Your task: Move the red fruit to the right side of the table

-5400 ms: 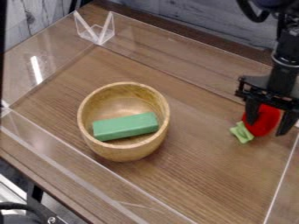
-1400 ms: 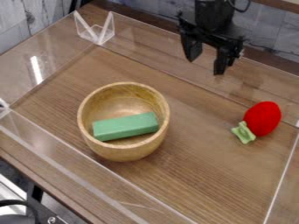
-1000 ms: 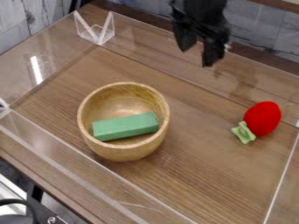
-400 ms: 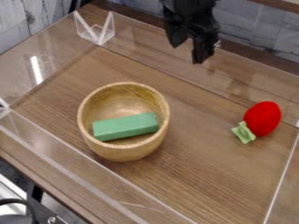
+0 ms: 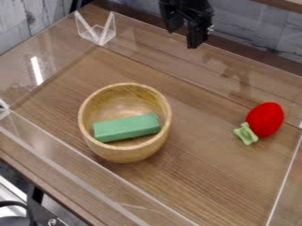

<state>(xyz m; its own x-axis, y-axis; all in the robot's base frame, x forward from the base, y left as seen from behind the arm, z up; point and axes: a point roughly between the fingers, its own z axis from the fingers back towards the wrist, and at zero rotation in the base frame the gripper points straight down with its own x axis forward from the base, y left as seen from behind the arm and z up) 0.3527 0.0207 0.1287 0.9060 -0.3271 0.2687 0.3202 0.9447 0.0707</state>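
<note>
The red fruit [image 5: 266, 118] lies on the brown wood-grain table [image 5: 213, 168] near its right clear wall, green leafy end pointing left and down. Nothing touches it. My gripper [image 5: 184, 33] hangs at the top of the view, above the table's far edge, well away from the fruit to its upper left. Its black fingers [image 5: 195, 35] stand open with nothing between them.
A round light wooden bowl [image 5: 125, 121] holding a green rectangular block [image 5: 126, 128] sits left of centre. Low clear plastic walls [image 5: 35, 66] border the table, with a folded clear corner piece [image 5: 95, 28] at the far left.
The gripper held the fruit at the right side several seconds ago, then let it go there. Over the last second it has drifted left and toward the top of the view, still open.
</note>
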